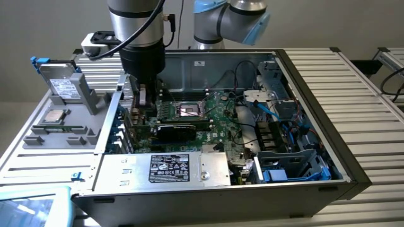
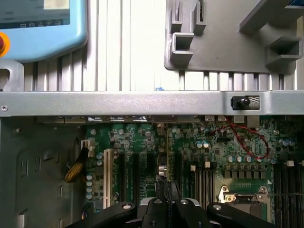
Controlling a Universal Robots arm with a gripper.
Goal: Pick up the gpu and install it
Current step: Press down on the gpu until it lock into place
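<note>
Closest to you, black gripper (image 2: 166,202) fingers pinch shut on the gpu (image 2: 164,164), held edge-on over the green motherboard (image 2: 133,152) inside the open computer case (image 1: 353,170), which lies on a ribbed metal table (image 1: 353,80).

Exterior high oblique, wrist close overhead motherboard (image 2: 142,156)
</note>
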